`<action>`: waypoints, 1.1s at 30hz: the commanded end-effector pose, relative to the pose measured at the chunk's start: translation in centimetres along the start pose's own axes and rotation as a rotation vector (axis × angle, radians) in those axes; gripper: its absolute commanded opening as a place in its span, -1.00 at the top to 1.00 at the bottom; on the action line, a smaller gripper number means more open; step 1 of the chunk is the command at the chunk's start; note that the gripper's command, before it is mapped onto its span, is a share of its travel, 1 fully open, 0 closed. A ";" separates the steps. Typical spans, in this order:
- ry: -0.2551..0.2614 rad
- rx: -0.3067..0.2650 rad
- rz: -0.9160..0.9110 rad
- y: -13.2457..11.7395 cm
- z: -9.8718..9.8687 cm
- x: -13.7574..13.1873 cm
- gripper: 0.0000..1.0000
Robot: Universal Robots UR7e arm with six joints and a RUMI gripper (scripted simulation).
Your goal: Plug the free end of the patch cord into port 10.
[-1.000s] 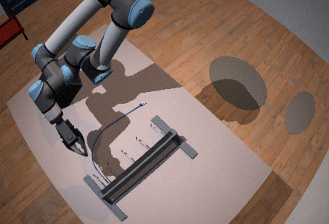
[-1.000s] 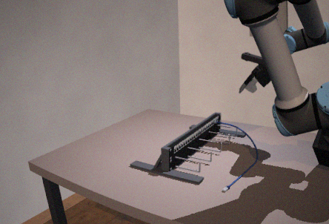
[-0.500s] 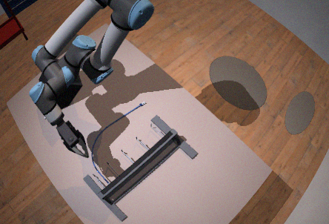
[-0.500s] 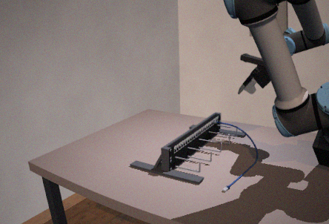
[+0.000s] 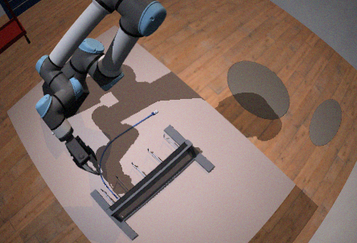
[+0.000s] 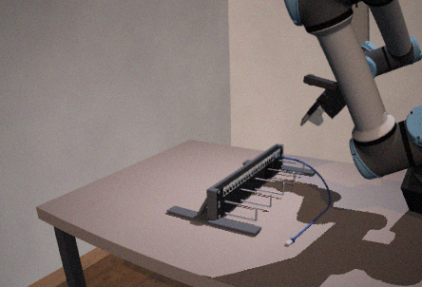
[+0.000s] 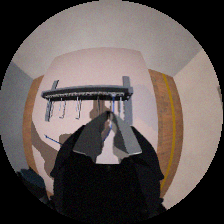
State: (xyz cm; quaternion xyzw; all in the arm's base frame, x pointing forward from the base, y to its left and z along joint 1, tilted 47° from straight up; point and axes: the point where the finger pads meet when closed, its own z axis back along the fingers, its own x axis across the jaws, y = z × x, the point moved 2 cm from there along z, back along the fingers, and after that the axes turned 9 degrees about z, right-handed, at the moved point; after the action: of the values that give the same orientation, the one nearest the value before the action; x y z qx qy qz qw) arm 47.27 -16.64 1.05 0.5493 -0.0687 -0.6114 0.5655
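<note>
The rack (image 5: 152,179) (image 6: 215,203) (image 7: 80,91) stands upright on its two feet. The blue patch cord (image 5: 133,126) (image 6: 329,198) runs from the rack's port row, near one end, in a wide curve across the table. Its free plug (image 5: 155,113) (image 6: 289,242) (image 7: 46,136) lies on the table, off the rack's other end; which way its latch faces is too small to tell. Port numbers cannot be read. My gripper (image 5: 99,173) (image 6: 303,124) (image 7: 108,111) is shut and empty, high above the table near the cord's plugged end, well away from the free plug.
Thin wire cable guides (image 5: 138,169) (image 6: 257,214) (image 7: 78,107) stick out from the rack on the port side, toward the arm. The rack's grey feet (image 5: 206,163) (image 6: 238,226) reach out at both ends. The arm's shadow falls over part of the table (image 5: 249,175) (image 6: 119,198).
</note>
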 end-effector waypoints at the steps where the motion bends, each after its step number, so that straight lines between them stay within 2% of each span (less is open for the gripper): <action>1: -0.005 0.001 0.000 0.0 -1.5 0.1 1.00; 5: -0.004 0.001 0.000 0.0 -2.1 0.1 1.00; 20: -0.005 0.001 0.000 0.1 -6.6 0.1 1.00; 33: -0.004 0.001 0.000 0.1 -9.1 0.1 1.00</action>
State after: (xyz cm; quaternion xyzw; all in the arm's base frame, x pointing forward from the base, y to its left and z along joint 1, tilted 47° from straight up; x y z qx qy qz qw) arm 53.37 -12.31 -2.13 0.5500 -0.0663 -0.6099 0.5668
